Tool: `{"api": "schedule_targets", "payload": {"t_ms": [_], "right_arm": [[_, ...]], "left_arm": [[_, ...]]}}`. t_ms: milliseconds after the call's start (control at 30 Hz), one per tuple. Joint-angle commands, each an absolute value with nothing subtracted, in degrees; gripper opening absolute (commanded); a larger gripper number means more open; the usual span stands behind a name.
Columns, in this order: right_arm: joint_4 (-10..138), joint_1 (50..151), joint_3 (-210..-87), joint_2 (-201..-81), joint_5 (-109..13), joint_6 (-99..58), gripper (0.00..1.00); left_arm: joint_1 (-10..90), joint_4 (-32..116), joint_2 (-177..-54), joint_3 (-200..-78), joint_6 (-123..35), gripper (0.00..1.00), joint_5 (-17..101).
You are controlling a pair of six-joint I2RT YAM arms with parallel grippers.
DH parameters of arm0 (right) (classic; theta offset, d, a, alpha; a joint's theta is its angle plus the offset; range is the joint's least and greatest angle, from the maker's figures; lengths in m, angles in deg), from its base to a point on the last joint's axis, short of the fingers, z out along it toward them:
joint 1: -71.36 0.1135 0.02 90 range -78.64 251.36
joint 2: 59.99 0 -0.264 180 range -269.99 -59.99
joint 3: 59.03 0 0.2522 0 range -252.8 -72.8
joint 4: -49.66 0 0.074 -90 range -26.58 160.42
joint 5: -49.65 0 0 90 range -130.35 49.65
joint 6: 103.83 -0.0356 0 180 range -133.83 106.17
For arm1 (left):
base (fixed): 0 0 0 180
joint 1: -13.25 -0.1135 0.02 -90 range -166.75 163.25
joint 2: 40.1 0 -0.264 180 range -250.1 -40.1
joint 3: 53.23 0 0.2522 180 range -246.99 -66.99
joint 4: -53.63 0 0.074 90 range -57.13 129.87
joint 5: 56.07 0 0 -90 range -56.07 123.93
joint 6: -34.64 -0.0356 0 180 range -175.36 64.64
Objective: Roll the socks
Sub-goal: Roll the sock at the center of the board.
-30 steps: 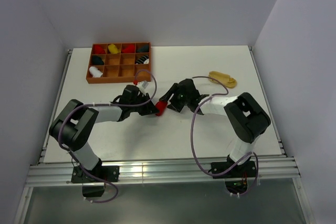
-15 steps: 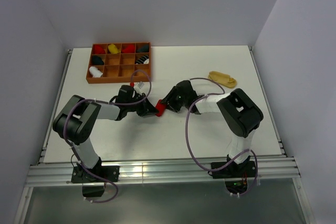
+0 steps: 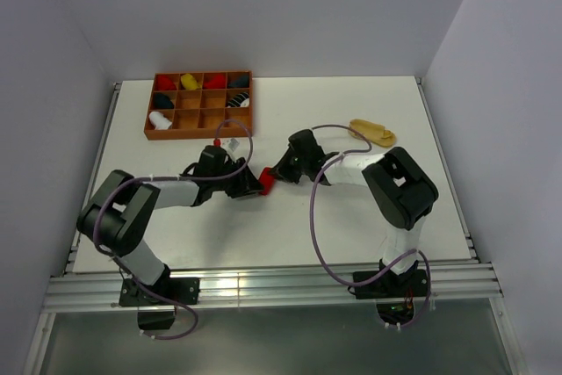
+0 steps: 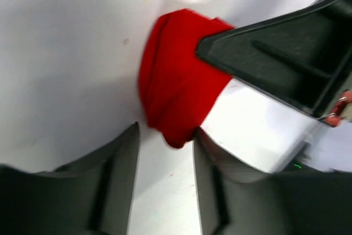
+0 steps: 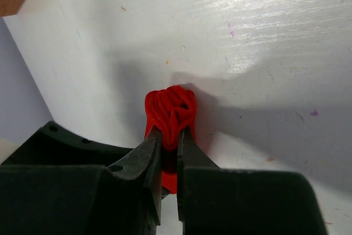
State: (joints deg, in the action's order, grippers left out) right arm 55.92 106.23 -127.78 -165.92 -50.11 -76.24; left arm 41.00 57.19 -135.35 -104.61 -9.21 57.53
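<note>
On the table (image 3: 351, 226), red sock (image 3: 264, 180), long axis pincer to pincer, right pincer (image 5: 170, 133) clamped on it, left pincer (image 4: 165, 138) apart.

Overhead view down over the whole table (image 3: 263, 226), two close wrist views, red sock (image 3: 266, 180) common to all.

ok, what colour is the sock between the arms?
Plain red sock; left wrist view shows it best.
</note>
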Motion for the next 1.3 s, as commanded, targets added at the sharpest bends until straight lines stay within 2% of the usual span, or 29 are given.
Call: {"api": "schedule_targets", "payload": {"t_ms": [0,100,133,233,467,700,1267], "right_arm": [[64.7,106.9,-130.2,-166.2,-45.8,-74.0,0.0],[68.2,107.0,-131.5,-166.3,-45.5,-73.2,0.0],[69.0,107.2,-132.3,-166.4,-45.2,-73.1,0.0],[72.5,107.4,-134.0,-167.2,-45.4,-72.5,0.0],[75.5,107.8,-136.2,-168.5,-47.1,-72.1,0.0],[77.0,108.2,-137.7,-168.9,-48.4,-71.7,0.0],[79.2,108.7,-139.5,-169.7,-51.9,-71.8,0.0]], "left_arm": [[44.2,46.2,-129.2,-103.3,-14.1,0.49,41.4],[48.6,43.5,-125.1,-104.8,-17.2,0.56,34.2],[50.1,41.9,-124.2,-105.2,-19.0,0.59,27.2],[56.4,41.2,-121.3,-106.4,-22.9,0.64,15.7],[66.2,43.9,-123.7,-110.4,-30.2,0.67,4.3],[69.8,47.2,-131.6,-115.0,-35.5,0.68,0.8],[72.1,50.1,-144.1,-117.5,-41.6,0.64,-5.5]]}}
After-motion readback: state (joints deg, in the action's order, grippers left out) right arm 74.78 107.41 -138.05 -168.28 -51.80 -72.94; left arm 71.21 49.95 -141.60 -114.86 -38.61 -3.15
